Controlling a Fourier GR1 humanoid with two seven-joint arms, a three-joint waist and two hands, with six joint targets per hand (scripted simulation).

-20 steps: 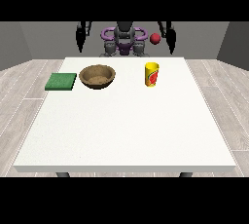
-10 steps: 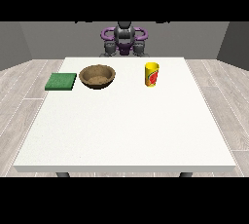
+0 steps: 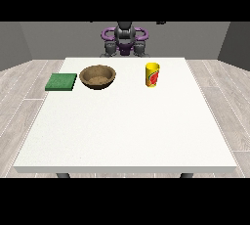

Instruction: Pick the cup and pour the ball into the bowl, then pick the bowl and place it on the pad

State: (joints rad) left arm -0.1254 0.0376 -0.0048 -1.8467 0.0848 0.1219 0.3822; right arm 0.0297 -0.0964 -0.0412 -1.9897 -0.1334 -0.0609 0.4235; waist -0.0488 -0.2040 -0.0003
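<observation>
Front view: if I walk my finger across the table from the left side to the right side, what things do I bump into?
green pad → brown bowl → yellow cup

From my station I saw the white table (image 3: pixel 122 131) stretching toward the camera, with the robot (image 3: pixel 125 38) small at its far edge. A yellow cup (image 3: pixel 152 74) with a red mark stood upright toward the far right. A brown bowl (image 3: pixel 98 77) sat well apart to its left, and a green pad (image 3: pixel 61 81) lay flat just beside the bowl. A dark speck near the top edge was possibly a hand; I couldn't tell.
</observation>
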